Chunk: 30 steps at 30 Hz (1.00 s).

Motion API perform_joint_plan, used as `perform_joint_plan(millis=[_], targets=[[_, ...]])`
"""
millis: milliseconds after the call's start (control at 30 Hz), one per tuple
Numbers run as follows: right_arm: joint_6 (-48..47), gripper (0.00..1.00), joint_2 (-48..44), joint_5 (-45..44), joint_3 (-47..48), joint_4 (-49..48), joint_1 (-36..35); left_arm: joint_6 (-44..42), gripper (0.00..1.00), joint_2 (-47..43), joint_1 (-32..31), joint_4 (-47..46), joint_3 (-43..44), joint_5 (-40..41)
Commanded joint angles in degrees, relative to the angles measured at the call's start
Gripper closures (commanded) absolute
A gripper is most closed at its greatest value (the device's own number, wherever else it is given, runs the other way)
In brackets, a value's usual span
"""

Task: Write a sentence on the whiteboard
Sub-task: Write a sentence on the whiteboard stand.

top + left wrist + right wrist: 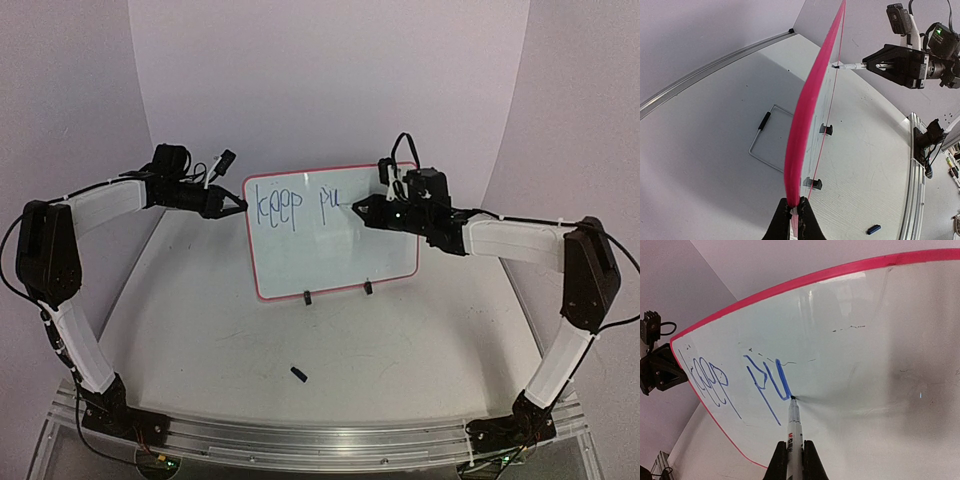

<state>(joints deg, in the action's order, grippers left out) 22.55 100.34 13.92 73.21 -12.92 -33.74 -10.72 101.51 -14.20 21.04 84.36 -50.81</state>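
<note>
The whiteboard (340, 255) stands upright on the table, with a pink rim (805, 115) and two black clip feet (308, 297). My left gripper (238, 205) is shut on its left edge, and the rim runs up from between the jaws of that gripper (796, 212). My right gripper (794, 460) is shut on a white marker (794, 430). The marker tip touches the board at the foot of the last stroke. The sentence (765, 382) reads "keep pu" in blue on the upper left of the board (280, 208).
A small dark blue marker cap (298, 374) lies on the table in front of the board. A bent wire stand (765, 140) lies on the table behind the board. An aluminium rail (320, 440) runs along the near edge.
</note>
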Motion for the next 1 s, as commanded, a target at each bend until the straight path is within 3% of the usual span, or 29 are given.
perform_joint_plan(millis=[0, 600, 967], targets=[[-0.13, 1.00, -2.76, -2.41, -0.65, -0.17, 0.34, -1.29, 1.00, -1.51, -1.01, 3.66, 0.98, -0.29], [-1.36, 1.00, -10.40, -0.84, -2.55, 1.44, 0.64, -1.29, 1.00, -1.93, -1.26, 3.66, 0.72, -0.07], [-0.22, 1.00, -10.55, 10.63, -4.61, -1.35, 5.34, -1.41, 1.00, -1.06, -1.77, 3.73, 0.72, 0.19]])
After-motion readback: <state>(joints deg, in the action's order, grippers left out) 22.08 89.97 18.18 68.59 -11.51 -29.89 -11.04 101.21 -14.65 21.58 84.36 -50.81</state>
